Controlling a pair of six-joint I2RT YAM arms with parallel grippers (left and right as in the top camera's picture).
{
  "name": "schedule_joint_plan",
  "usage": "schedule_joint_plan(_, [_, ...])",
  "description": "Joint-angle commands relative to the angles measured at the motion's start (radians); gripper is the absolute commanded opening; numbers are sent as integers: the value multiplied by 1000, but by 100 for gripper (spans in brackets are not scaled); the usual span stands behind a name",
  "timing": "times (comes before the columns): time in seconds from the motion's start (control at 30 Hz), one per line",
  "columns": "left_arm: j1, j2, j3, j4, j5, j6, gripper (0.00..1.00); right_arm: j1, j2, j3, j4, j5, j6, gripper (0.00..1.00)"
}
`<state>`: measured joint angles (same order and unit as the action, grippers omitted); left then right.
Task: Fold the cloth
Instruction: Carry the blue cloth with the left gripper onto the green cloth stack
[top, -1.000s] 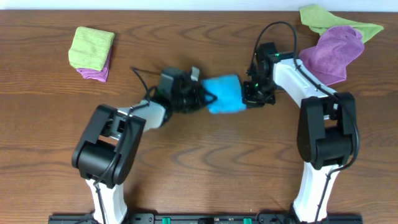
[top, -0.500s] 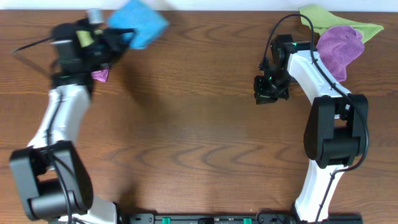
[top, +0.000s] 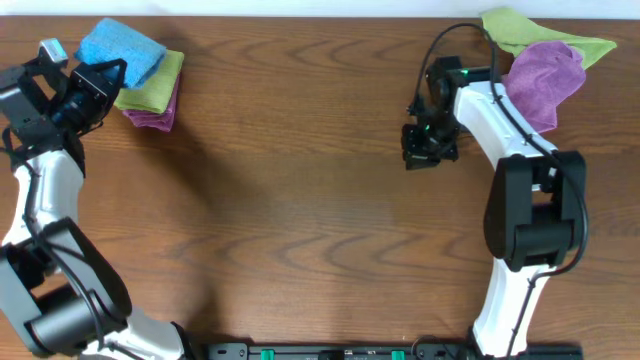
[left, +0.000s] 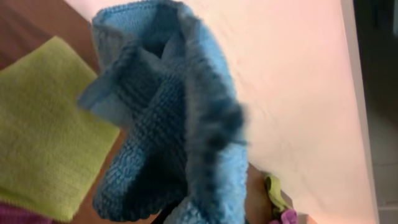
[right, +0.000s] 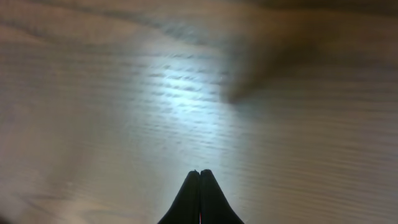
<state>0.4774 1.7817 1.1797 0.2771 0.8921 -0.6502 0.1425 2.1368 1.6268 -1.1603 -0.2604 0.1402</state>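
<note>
- Your left gripper (top: 100, 72) pinches the bunched blue cloth (top: 122, 50) at the table's (top: 300, 210) far-left corner, over a folded green cloth (top: 158, 78). You cannot tell whether the two cloths touch.
- Your right gripper (right: 199, 182) has its fingers pressed together on nothing, above bare wood.
- The far edge runs just behind the blue cloth.
- Open wood spans between the arms.
- A loose purple cloth (top: 545, 82) lies beside the right arm.

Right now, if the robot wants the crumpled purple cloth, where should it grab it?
Probably its lower edge, straight down from above with the right gripper, which is shut and must open first. The purple cloth lies in a soft heap with raised folds, and its top overlaps the green cloth, so grabbing low should spare that one.
</note>
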Motion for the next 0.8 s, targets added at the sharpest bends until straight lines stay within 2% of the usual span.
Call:
schedule_joint_plan(0.0, [0, 79, 3, 89, 16, -48, 6, 38, 0, 15, -16, -10, -14, 1])
schedule_joint_plan(0.23, [0, 212, 4, 370, -6, -264, 6, 88, 0, 15, -43, -10, -2, 2])
schedule_joint_plan(0.5, [-6, 306, 51, 401, -25, -386, 6, 124, 0, 16, -44, -10, 25, 2])
schedule_joint_plan(0.63, [-18, 345, 89, 460, -15, -459, 6, 132, 0, 16, -45, -10, 40, 2])
schedule_joint_plan(0.77, [-34, 370, 145, 517, -7, -481, 6, 135, 0, 16, -45, -10, 46, 1])
